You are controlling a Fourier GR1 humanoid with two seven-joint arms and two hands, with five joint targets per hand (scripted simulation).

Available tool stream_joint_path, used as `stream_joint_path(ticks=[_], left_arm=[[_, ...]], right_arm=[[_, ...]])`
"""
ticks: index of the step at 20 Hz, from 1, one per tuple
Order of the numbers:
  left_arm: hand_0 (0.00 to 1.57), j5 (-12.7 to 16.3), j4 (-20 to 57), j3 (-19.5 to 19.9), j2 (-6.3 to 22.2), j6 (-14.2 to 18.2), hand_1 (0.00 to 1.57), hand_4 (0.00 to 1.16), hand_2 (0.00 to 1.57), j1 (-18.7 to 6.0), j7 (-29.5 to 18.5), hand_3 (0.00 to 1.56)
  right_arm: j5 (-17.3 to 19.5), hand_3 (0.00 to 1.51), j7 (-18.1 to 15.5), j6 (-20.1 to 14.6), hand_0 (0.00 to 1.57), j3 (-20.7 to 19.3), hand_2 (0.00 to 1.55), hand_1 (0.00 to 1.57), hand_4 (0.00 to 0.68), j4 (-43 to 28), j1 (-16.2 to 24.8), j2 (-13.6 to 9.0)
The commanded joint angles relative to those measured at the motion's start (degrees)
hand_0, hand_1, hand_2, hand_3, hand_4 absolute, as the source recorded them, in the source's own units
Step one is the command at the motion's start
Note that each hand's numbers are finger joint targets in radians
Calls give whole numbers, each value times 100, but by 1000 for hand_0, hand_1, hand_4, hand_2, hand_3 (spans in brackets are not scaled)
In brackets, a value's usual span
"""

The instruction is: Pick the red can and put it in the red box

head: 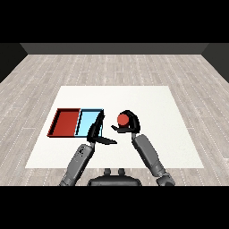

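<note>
Two grey, rounded forearms, darker at the elbows, each ending in a black hand: left hand [96, 131], right hand [130, 123].

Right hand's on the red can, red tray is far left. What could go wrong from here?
1. The left hand hovers with straight fingers over the light blue tray's right edge, in the can's path; the arms could collide.
2. The red tray lies beyond the blue one, so the red can, held in the right hand, could be released short, into blue.
</note>
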Motion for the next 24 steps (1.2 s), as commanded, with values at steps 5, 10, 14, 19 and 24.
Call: stream_joint_path(ticks=[5, 10, 14, 19, 24], left_arm=[[0, 115, 285, 12, -1, -26, 0, 0, 0, -405, 58, 0], [0, 207, 427, -242, -1, 209, 0, 0, 0, -525, 264, 0], [0, 221, 1188, -532, -1, 697, 0, 0, 0, -754, -211, 0], [0, 375, 1145, -674, -1, 883, 0, 0, 0, -1202, 146, 0], [0, 126, 1378, -727, -1, 734, 0, 0, 0, -985, -155, 0]], right_arm=[[-172, 1400, -433, -98, 1392, 326, 1409, 1392, 615, 120, -7, 7], [-99, 1405, 152, 38, 1413, 450, 1432, 1413, 617, -279, -6, 7], [-287, 1401, -268, -340, 1431, 944, 1435, 1431, 615, -224, -62, 7], [-491, 1383, 137, -608, 1447, 922, 1425, 1447, 615, -173, -654, 7], [-933, 1383, -374, -807, 1444, 1467, 1429, 1444, 595, 66, -588, 7]])
